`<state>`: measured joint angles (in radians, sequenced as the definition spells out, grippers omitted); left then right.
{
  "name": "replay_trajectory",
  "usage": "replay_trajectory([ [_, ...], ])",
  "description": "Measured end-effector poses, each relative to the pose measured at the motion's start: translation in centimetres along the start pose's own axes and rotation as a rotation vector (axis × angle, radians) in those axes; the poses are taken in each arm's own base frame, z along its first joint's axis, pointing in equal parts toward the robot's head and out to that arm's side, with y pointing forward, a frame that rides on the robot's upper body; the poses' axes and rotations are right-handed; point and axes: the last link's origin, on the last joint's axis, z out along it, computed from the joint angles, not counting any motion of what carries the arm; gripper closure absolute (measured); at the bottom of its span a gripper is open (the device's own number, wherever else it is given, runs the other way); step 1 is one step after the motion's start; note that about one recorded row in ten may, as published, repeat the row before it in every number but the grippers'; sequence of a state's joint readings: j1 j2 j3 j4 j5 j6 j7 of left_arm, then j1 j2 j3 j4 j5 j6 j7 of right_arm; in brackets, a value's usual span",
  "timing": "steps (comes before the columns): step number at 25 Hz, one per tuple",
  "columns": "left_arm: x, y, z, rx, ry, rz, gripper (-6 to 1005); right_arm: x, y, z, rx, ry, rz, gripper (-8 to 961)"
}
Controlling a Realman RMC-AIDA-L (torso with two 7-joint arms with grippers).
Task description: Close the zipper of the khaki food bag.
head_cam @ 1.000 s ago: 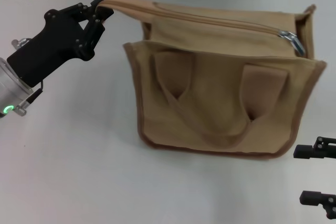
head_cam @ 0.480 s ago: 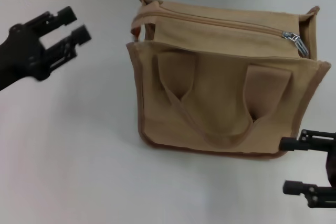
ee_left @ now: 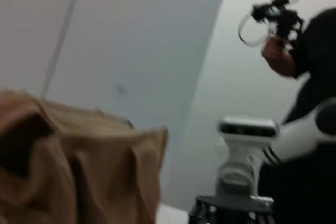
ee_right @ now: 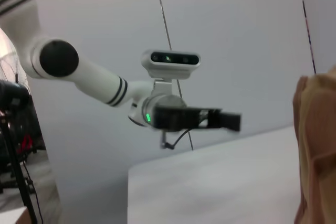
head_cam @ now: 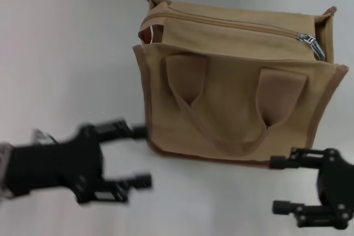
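The khaki food bag (head_cam: pixel 232 92) stands on the white table, one handle hanging over the front. The zipper (head_cam: pixel 232 24) runs along its top panel, with the silver slider (head_cam: pixel 310 41) at the right end. My left gripper (head_cam: pixel 142 156) is open and empty, low at the front left, its fingertips close to the bag's lower left corner. My right gripper (head_cam: pixel 275 185) is open and empty, just in front of the bag's lower right corner. The bag also shows in the left wrist view (ee_left: pixel 79 171) and at the edge of the right wrist view (ee_right: pixel 315 145).
The white table (head_cam: pixel 66 53) spreads to the left of the bag, with a wall behind. The right wrist view shows my left gripper (ee_right: pixel 199 119) and its wrist camera (ee_right: pixel 170 59) across the table. The left wrist view shows a person (ee_left: pixel 310 51) behind the robot.
My left gripper let go of the bag's top left end, opened and swung down to the front left. The bag's end dropped back. My right gripper moved left, nearer the bag.
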<state>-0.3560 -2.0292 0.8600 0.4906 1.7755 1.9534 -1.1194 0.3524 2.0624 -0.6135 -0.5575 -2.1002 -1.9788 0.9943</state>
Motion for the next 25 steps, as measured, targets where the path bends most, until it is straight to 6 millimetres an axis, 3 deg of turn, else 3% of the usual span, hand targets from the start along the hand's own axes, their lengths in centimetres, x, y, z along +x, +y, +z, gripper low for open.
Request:
replay_trajectory([
  [8, -2.6, 0.4, 1.8, -0.026, -0.095, 0.010, 159, 1.2, -0.3, 1.9, -0.015, 0.039, 0.017, 242],
  [25, -3.0, 0.0, 1.9, -0.015, -0.140, 0.011, 166, 1.3, -0.9, 2.6, -0.018, 0.051, 0.014, 242],
])
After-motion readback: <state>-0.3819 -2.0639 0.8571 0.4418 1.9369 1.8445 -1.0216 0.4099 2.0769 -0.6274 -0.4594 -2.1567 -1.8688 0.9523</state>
